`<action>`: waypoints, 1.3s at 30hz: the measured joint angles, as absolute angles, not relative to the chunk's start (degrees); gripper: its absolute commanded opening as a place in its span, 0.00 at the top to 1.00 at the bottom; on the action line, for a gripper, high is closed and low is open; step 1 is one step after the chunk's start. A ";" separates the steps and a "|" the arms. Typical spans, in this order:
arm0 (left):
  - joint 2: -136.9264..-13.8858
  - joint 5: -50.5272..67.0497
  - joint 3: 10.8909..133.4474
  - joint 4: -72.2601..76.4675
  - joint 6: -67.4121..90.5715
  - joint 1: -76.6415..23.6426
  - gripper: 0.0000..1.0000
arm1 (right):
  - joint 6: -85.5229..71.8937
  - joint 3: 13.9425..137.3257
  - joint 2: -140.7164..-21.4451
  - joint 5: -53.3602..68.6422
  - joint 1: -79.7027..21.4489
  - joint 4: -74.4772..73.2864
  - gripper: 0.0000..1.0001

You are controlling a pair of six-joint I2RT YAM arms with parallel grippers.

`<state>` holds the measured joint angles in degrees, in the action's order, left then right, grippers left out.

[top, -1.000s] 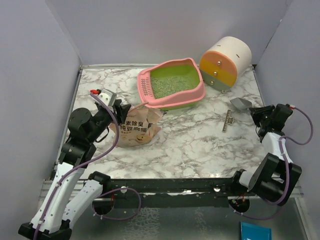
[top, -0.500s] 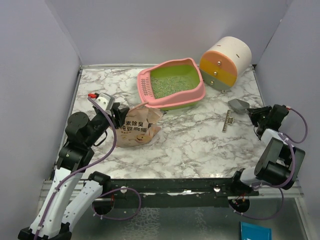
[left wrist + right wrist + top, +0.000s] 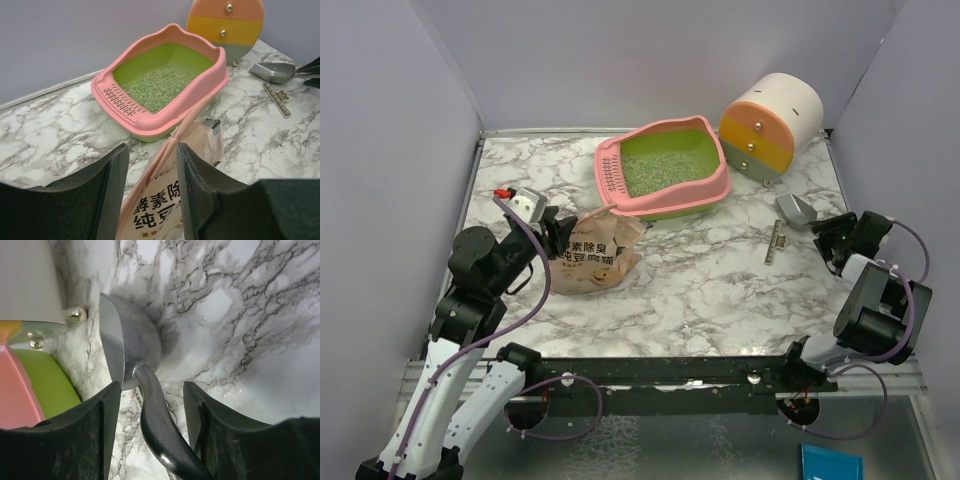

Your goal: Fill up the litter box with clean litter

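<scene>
The pink litter box with a green inside stands at the back middle, with pale green-grey clean litter in it; the left wrist view shows the box and the litter too. The tan pouch lies in front of it. My left gripper is open, its jaws either side of the pouch's upper edge. My right gripper is open around the dark handle of the grey metal scoop, without visibly pressing it.
The white-orange-yellow round drawer cabinet stands at the back right, close behind the scoop. A small flat metal strip lies on the marble table left of my right gripper. Purple walls close in the left, back and right.
My right gripper has lowered towards the scoop and now straddles its handle. My left gripper has stayed at the same height and drawn back a little beside the pouch.
</scene>
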<state>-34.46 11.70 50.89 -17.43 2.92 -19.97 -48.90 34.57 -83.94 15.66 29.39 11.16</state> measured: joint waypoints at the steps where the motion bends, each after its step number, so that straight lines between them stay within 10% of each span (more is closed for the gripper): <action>1: -34.48 11.70 50.89 -17.47 2.94 -19.97 0.55 | -48.82 34.57 -84.01 15.66 29.39 10.59 0.44; 28: -34.28 12.25 52.47 -18.28 2.90 -19.97 0.43 | -40.62 32.60 -58.24 8.95 29.39 -1.39 0.42; 39: -31.05 14.37 51.35 -18.41 2.02 -19.97 0.35 | -34.57 34.65 -58.61 37.19 22.90 9.87 0.53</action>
<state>-31.05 14.37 51.35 -18.41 2.02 -19.97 -34.57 34.65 -58.61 37.19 22.90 9.87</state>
